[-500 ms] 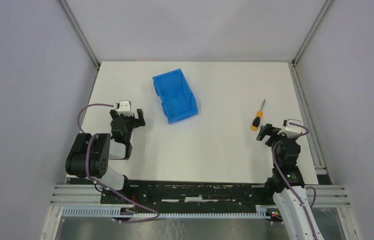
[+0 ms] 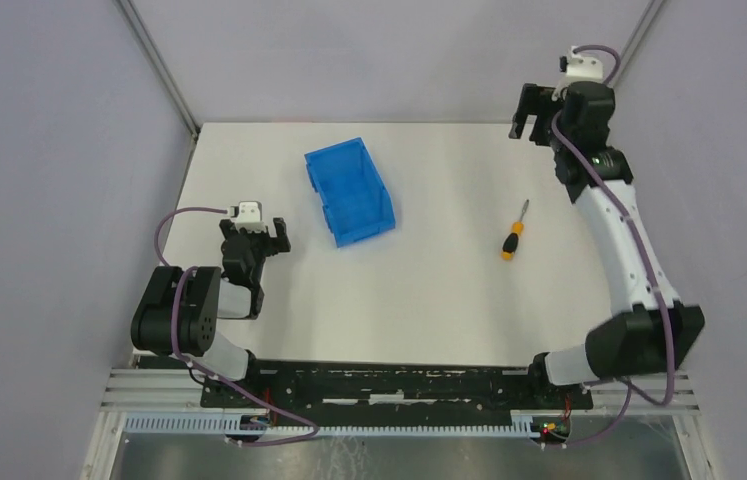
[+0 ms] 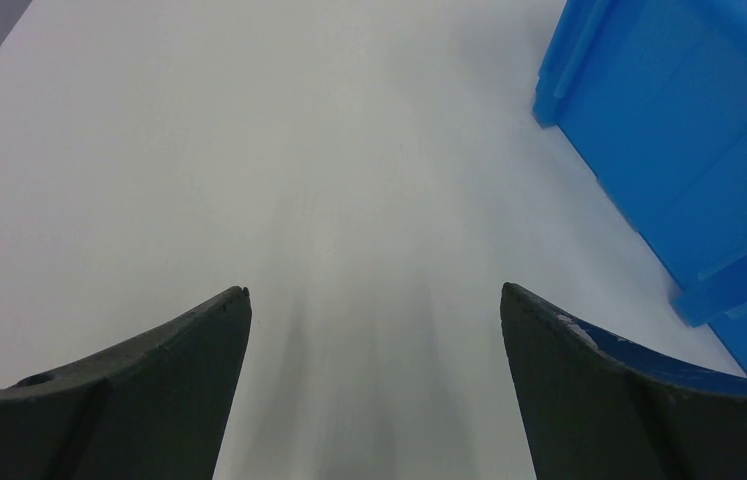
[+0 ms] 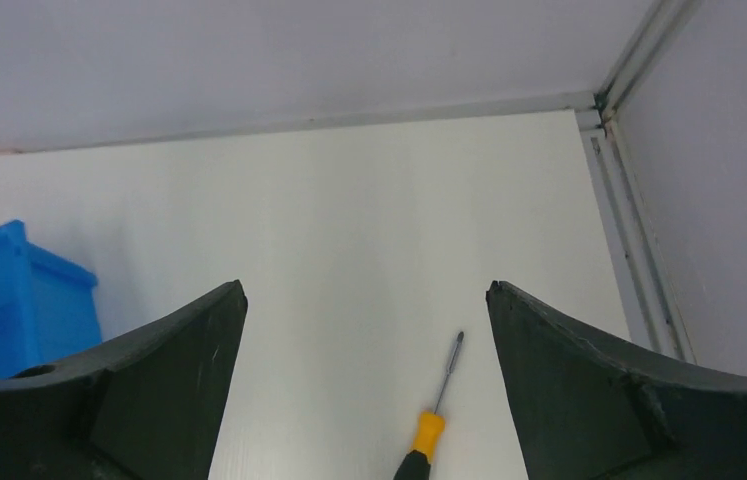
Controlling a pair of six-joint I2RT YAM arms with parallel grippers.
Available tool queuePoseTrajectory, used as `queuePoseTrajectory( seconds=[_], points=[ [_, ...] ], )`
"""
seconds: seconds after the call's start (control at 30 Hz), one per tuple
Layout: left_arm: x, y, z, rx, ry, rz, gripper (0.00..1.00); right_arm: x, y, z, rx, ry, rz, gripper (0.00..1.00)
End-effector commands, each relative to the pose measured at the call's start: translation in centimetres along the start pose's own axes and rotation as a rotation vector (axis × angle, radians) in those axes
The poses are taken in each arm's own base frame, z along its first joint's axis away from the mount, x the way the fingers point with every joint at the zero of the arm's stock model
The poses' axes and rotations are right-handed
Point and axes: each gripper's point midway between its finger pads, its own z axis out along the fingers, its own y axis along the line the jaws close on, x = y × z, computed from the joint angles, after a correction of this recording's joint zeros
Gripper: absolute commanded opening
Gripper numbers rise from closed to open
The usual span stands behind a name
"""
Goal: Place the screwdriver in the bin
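Observation:
The screwdriver [image 2: 515,232], orange-and-black handle with a thin silver shaft, lies flat on the white table at the right, tip pointing away. The blue bin [image 2: 349,190] stands left of centre at the back, open side up. My right gripper [image 2: 532,118] hangs open, high over the far right of the table, well above the screwdriver. In the right wrist view the screwdriver [image 4: 434,420] shows low between the open fingers of my right gripper [image 4: 364,290], and the bin [image 4: 9,300] is at the left edge. My left gripper [image 2: 255,232] rests open and empty, left of the bin [image 3: 669,130].
Grey walls and aluminium frame posts [image 2: 159,65] close in the table on three sides. A rail [image 4: 639,260] runs along the table's right edge. The arm bases sit on a black mount [image 2: 389,385] at the near edge.
My right arm has swung up from low at the near right, beside the screwdriver's handle, to high over the far right. The left arm, the bin and the screwdriver have stayed put.

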Motion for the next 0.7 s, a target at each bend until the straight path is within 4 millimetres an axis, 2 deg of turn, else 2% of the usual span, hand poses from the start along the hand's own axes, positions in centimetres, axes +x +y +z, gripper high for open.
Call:
queuePoseTrajectory(
  seconds=[0.0,0.13,0.27,0.4,0.47,0.53,0.6,0.63,0.67],
  points=[
    [-1.3,0.0,0.1,0.002,-0.043,-0.024,1.00,11.1,-2.3,3.6,0.110,0.479,-0.090,0.96],
    [-1.3,0.0,0.1,0.003,-0.044,-0.024,1.00,18.2,-4.1,6.4,0.180,0.609,-0.070,0.89],
    [-1.3,0.0,0.1,0.002,-0.044,-0.024,1.00,24.9,-4.6,7.3,0.183,0.716,-0.054,0.77],
    [-1.3,0.0,0.1,0.003,-0.043,-0.024,1.00,29.9,-4.4,7.7,0.160,0.798,-0.044,0.65],
    [-1.3,0.0,0.1,0.003,-0.044,-0.024,1.00,31.8,-4.7,7.3,0.169,0.856,-0.051,0.61],
    [-1.3,0.0,0.1,0.002,-0.044,-0.024,1.00,33.2,-4.7,6.5,0.162,0.891,-0.052,0.51],
    [-1.2,0.0,0.1,0.002,-0.041,-0.024,1.00,33.6,-4.5,6.0,0.143,0.911,-0.052,0.33],
    [-1.2,0.0,0.1,0.002,-0.042,-0.024,1.00,33.2,-4.3,5.7,0.128,0.923,-0.056,0.20],
    [-1.2,0.0,0.1,0.003,-0.042,-0.024,1.00,32.2,-4.1,5.9,0.111,0.925,-0.069,0.13]
  ],
)
